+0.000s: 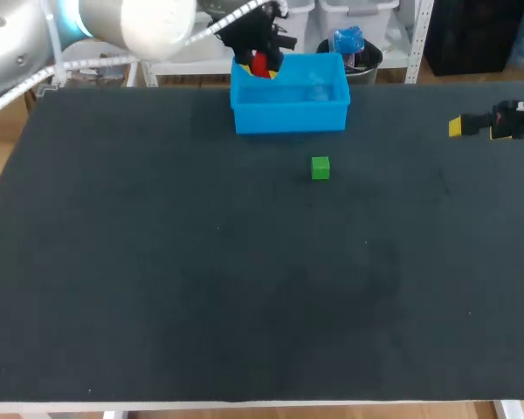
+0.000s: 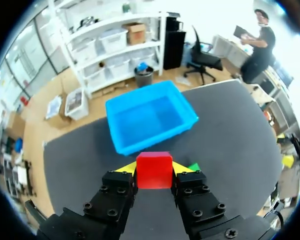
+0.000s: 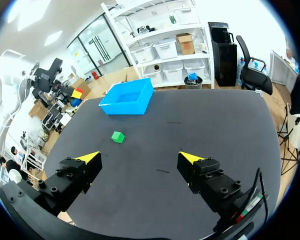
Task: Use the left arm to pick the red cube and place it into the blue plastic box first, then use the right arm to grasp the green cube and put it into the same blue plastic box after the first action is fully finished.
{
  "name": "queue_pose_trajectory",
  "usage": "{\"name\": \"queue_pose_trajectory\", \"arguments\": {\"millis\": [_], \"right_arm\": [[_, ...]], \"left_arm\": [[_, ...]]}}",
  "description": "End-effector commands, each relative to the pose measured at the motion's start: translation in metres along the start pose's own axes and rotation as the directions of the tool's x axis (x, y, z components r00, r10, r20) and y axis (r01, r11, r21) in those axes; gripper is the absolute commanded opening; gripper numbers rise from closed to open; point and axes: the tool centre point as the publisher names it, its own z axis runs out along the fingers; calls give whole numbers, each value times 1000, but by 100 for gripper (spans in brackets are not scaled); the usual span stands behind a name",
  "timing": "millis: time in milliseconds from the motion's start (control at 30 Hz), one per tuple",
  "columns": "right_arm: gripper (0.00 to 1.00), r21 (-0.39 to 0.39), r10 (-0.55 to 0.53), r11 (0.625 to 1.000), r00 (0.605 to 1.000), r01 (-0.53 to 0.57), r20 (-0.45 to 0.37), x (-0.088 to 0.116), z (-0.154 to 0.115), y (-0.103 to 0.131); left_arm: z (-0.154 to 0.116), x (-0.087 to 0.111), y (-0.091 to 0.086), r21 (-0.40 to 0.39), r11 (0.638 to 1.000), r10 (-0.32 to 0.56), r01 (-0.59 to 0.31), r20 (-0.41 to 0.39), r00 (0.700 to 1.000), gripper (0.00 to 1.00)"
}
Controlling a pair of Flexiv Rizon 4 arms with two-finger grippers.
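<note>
My left gripper (image 2: 154,169) is shut on the red cube (image 2: 154,170), holding it in the air just short of the blue plastic box (image 2: 151,117). In the head view the cube (image 1: 260,64) hangs at the box's (image 1: 290,106) back left corner, held by the left gripper (image 1: 258,63). The green cube (image 1: 320,168) lies on the table in front of the box; it also shows in the right wrist view (image 3: 118,137), and part of it shows in the left wrist view (image 2: 194,166). My right gripper (image 3: 140,160) is open and empty, at the table's right edge (image 1: 457,127).
The black table top (image 1: 201,279) carries nothing else besides the box and the green cube. The box's inside (image 2: 147,116) is empty.
</note>
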Motion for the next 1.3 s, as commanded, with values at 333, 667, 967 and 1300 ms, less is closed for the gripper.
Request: {"name": "queue_pose_trajectory", "arguments": {"millis": [333,667,967,1300], "right_arm": [[100,3,0,1000,1000,0,-1,0,0,0],[100,3,0,1000,1000,0,-1,0,0,0],[100,3,0,1000,1000,0,-1,0,0,0],[100,3,0,1000,1000,0,-1,0,0,0]], "left_arm": [[-11,23,10,164,974,118,-154,212,970,0],[-8,28,14,217,957,134,-192,257,957,0],[-8,28,15,218,951,165,-221,250,954,0],[-8,28,15,218,951,165,-221,250,954,0]]}}
